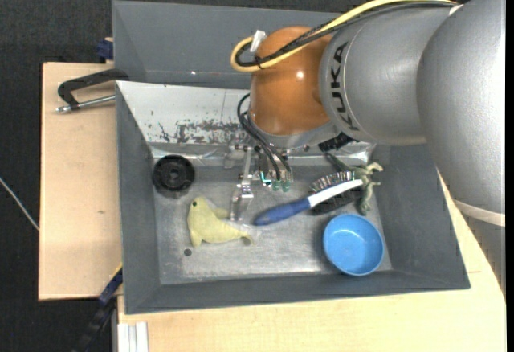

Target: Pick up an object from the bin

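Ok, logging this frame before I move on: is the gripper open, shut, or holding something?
Gripper: cannot be told; it hangs between the pale yellow soft toy and the blue-handled brush.

Grey bin (pixel 135 206); black disc (pixel 173 173); pale yellow toy (pixel 209 226); blue bowl (pixel 353 244); blue-handled brush (pixel 299 206).

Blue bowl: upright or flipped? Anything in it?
Upright and empty. The blue bowl has its rim facing up, and its inside is bare.
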You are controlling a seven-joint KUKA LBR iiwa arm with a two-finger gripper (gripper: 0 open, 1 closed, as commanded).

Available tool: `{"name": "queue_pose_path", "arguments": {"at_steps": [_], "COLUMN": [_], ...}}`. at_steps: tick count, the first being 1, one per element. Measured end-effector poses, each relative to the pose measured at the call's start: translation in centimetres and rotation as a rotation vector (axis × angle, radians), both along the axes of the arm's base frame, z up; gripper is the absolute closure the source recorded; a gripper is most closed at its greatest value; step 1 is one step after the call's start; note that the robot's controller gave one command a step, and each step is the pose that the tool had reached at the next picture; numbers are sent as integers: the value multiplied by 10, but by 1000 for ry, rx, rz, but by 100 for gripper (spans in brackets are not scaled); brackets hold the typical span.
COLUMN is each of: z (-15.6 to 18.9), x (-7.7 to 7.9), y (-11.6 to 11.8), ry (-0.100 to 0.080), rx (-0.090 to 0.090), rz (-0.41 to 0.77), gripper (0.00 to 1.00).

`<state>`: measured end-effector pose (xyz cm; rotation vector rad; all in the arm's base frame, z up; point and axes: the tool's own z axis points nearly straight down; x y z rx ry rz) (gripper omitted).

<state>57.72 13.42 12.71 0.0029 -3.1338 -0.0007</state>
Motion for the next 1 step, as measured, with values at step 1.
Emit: {"name": "queue_pose_path", "arguments": {"at_steps": [1], "z": [-56], "x": [-67], "y": [-39], "ry": [-16], "rx": [2], "rz": [99], "gripper": [0]}}
